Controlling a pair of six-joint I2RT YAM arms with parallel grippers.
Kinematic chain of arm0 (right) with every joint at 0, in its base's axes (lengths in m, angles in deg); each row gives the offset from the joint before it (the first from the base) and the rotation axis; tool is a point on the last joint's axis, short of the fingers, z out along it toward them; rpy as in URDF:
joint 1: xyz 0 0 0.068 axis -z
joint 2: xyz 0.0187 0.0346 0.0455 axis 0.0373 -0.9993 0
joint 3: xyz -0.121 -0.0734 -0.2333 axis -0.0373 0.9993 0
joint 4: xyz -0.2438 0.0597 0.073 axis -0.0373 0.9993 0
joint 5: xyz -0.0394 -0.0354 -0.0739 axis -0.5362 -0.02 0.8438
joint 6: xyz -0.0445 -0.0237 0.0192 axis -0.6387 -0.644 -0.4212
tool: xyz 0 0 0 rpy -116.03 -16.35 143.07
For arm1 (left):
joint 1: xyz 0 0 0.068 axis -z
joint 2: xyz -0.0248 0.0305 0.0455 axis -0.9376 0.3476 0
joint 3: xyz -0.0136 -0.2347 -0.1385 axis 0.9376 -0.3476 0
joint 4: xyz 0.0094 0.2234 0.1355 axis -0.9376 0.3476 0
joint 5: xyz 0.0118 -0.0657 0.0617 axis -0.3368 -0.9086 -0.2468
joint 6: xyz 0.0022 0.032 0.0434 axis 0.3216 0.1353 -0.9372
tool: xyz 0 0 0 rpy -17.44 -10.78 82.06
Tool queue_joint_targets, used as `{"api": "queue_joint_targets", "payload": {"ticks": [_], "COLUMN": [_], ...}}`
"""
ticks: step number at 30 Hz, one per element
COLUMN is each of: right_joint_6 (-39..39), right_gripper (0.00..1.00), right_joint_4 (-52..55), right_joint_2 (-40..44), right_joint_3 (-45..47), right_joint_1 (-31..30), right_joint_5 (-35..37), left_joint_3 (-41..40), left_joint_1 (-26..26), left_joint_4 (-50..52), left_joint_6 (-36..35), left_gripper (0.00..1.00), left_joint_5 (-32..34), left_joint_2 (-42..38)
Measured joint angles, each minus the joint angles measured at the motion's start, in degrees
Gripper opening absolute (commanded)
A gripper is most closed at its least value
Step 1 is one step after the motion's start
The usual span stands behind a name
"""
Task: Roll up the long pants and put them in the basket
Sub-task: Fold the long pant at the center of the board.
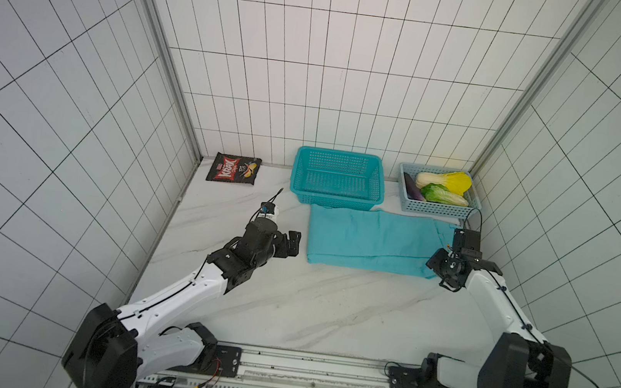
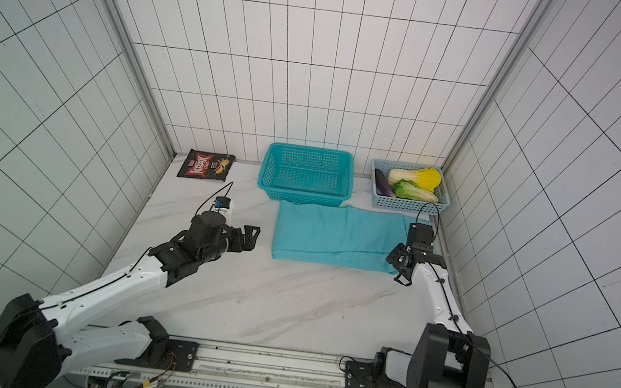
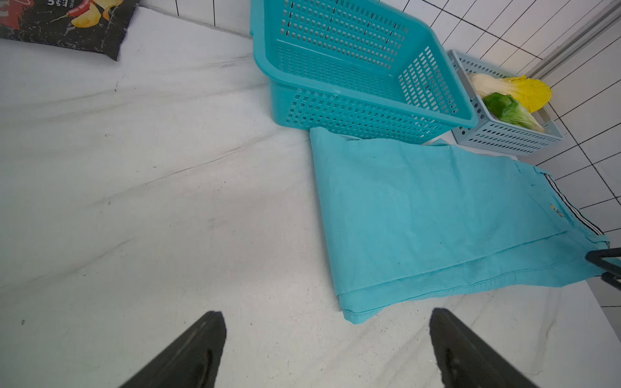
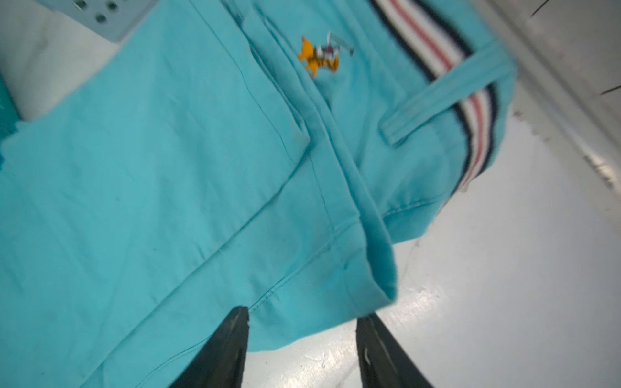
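The long pants (image 1: pixel 372 239) lie folded flat on the white marbled bench (image 1: pixel 286 313), their far edge against the front of the turquoise basket (image 1: pixel 340 154), with the striped waistband (image 4: pixel 470 111) at the robot's right end. The right gripper (image 4: pixel 302 314) sits at the near right corner of the cloth, its jaws parted and the hem lying just at their tips, not pinched. The left gripper (image 3: pixel 326 312) hangs over bare bench just beside the pants' left fold, jaws spread wide and holding nothing. A chip bag (image 1: pixel 233 169) lies in the far left corner
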Motion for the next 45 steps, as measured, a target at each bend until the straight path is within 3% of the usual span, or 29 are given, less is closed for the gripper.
{"api": "queue_joint_targets", "payload": {"ticks": [3,6,11,16,24,33,36,41,45], "right_joint_6": [-1.4,-2.2,-2.5,-1.8,0.9,2.0,2.2,2.7,3.0], "right_gripper": [0.61,0.59,0.56,0.54,0.54,0.49,0.39,0.07,0.00], "right_joint_4": [1.6,2.3,4.0,7.2,6.0,2.8,1.9,0.4,0.3], "right_joint_2": [0.0,-3.0,-17.2,-25.9,-24.7,-31.3,-32.8,-35.0,-34.9], "right_joint_3": [-8.0,-14.4,-21.2,-21.6,-21.2,-21.1,-21.1,-21.1,-21.1], "right_joint_1": [0.4,1.6,3.1,6.2,10.0,10.5,10.5,10.5,10.5], "right_joint_5": [0.9,-3.0,-13.3,-17.6,-17.3,-17.9,-18.3,-18.7,-18.9], "left_joint_3": [0.0,0.0,0.8,0.9,0.9,0.9,0.9,0.9,0.9], "left_joint_1": [0.0,0.0,0.0,0.7,1.3,1.3,1.3,1.3,1.3], "left_joint_4": [0.0,0.0,-0.6,-1.2,-1.4,-1.6,-1.8,-1.8,-1.8], "left_joint_6": [0.0,-0.1,-2.7,-5.6,-7.7,-8.2,-8.1,-8.0,-8.0], "left_gripper": [0.98,0.98,0.98,0.98,0.98,0.98,0.98,0.98,0.98], "left_joint_5": [0.0,-0.2,-3.8,-6.9,-7.8,-7.7,-7.7,-7.7,-7.5], "left_joint_2": [0.0,0.0,0.3,0.3,0.5,1.7,1.7,1.7,1.6]}}
